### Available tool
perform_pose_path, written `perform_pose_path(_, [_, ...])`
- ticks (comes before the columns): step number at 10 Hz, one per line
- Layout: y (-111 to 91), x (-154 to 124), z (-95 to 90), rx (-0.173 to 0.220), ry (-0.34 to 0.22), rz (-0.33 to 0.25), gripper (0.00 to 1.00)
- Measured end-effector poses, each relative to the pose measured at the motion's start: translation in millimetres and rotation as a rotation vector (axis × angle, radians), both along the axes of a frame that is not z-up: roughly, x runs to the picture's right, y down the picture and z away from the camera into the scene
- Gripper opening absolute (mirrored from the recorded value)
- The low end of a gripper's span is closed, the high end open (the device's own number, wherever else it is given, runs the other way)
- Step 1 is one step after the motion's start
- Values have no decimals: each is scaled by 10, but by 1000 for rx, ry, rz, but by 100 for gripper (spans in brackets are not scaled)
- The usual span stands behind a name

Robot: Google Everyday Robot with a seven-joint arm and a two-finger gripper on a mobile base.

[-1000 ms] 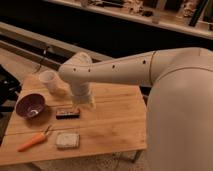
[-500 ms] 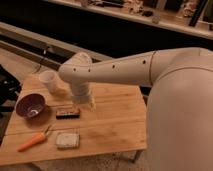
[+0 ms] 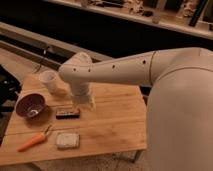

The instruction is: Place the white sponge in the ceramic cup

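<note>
The white sponge [image 3: 67,140] lies flat near the front edge of the wooden table [image 3: 117,122], left of centre. At the table's back left corner stands the ceramic cup [image 3: 49,81], upright and with nothing seen in it. My white arm reaches in from the right. Its gripper [image 3: 83,104] hangs pointing down over the table's middle left, just right of a black block. It is open and holds nothing. The gripper is well above and behind the sponge, and to the right of the cup.
A dark purple bowl [image 3: 30,105] sits at the left edge. The black block [image 3: 67,114] lies between the bowl and the gripper. An orange carrot [image 3: 32,142] rests at the front left. My bulky body fills the right side. Dark benches run behind.
</note>
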State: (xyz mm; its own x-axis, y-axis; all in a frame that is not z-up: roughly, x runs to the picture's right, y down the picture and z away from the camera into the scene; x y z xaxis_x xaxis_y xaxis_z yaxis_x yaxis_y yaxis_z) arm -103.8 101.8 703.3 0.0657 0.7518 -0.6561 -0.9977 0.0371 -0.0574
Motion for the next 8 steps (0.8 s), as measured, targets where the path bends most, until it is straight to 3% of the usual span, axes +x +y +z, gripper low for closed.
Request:
perform_pose_path(4, [-1,-8,-3,-1,-3,-2,65])
perform_pose_path(6, [130,-165,-167,-17,-111,-218,65])
perform_pose_path(8, [194,-319,-262,-17,-190,-332,65])
